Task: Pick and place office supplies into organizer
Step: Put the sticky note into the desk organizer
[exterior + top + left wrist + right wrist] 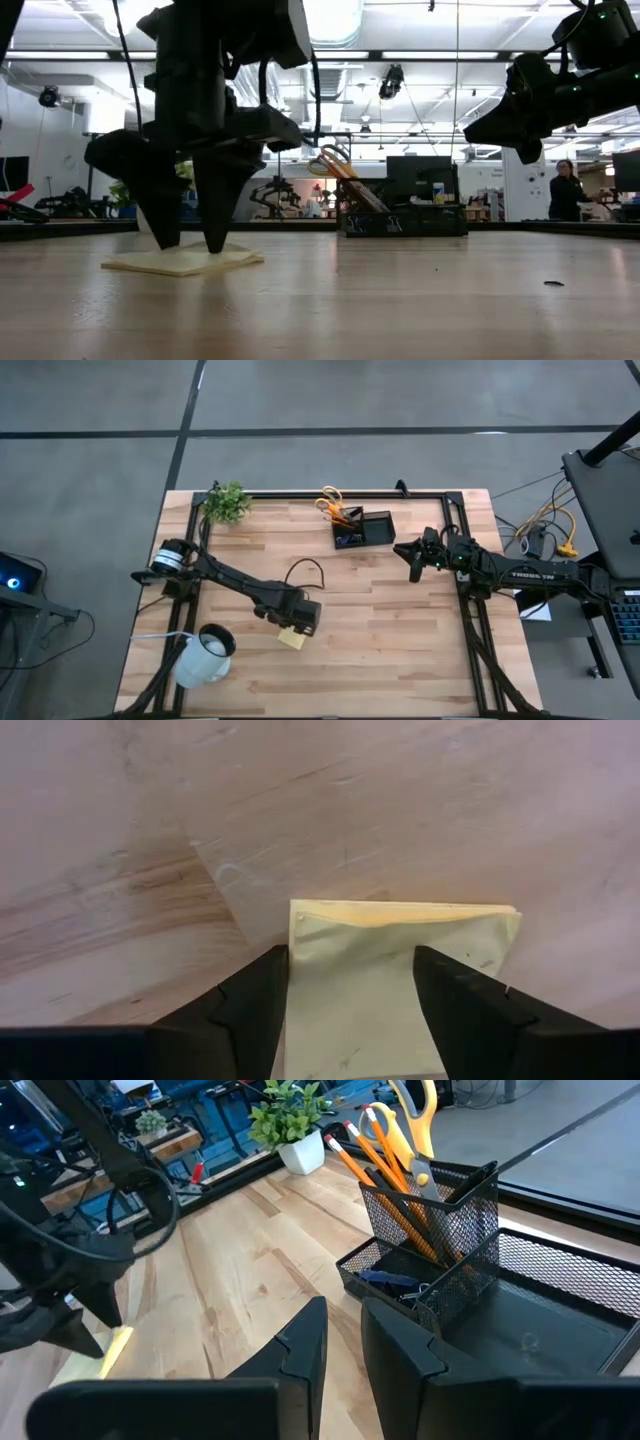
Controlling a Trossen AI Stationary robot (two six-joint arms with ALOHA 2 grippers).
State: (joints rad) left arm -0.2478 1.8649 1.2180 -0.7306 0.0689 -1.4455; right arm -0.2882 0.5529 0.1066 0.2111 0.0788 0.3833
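Observation:
The yellow sticky-note pad (292,638) lies flat on the wooden table, near the front left. My left gripper (190,245) points down over it and is open. One finger (265,1005) stands at the pad's edge and the other (455,1005) over the pad's top (390,980). The black mesh organizer (363,530) stands at the far middle, with the yellow-handled scissors (415,1110) and orange pencils (385,1165) upright in it. My right gripper (343,1340) hangs above the table's right side with a narrow gap between its fingers and nothing in it. My left gripper comes at the sticky-note pad (185,262) from above, fingers pointing down. In the low view its fingertips (215,248) reach down to the pad's top face. I cannot tell whether they touch it. The pad lies flat on the table.
A white lamp (205,655) lies at the front left, close to my left arm. A small green plant (228,503) stands at the far left corner. A black frame rail (300,495) runs around the table. A tiny dark bit (553,283) lies on the boards.

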